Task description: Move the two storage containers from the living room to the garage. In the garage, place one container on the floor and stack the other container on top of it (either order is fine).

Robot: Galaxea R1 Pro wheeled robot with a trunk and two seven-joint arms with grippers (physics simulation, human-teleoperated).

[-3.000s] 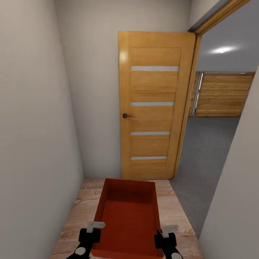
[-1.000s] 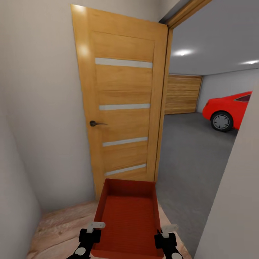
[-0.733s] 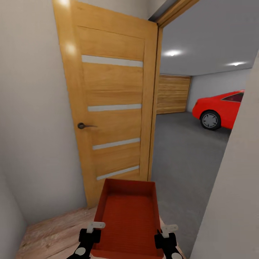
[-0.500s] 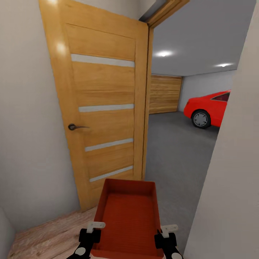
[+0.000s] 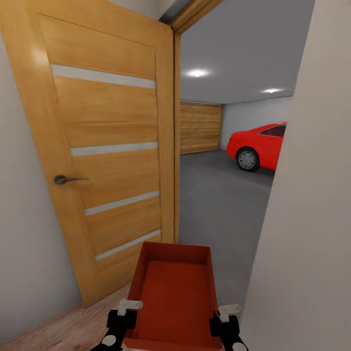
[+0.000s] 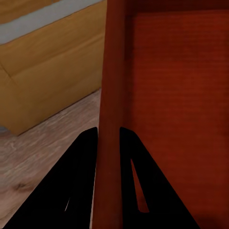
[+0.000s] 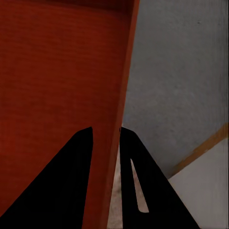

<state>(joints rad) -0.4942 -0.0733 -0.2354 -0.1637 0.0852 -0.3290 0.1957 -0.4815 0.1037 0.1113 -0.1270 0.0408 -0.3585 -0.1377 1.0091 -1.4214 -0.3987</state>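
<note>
Head view: an orange-red storage container (image 5: 173, 297) is carried low in front, left gripper (image 5: 120, 317) and right gripper (image 5: 225, 319) at its side walls, facing the open wooden door (image 5: 105, 146) and the garage (image 5: 219, 195) with a red car (image 5: 258, 144).
Left wrist view: the left gripper (image 6: 109, 138) pinches the container's wall (image 6: 112, 95).
Right wrist view: the right gripper (image 7: 106, 136) pinches the opposite wall (image 7: 125, 81) above the grey floor (image 7: 186, 86).

The wall (image 5: 302, 195) hides the red car's (image 5: 256, 144) front half.

Orange-red open-top storage container (image 5: 173, 297), empty, level, carried lengthwise before garage doorway; dark grey garage floor (image 5: 219, 204) beyond.
</note>
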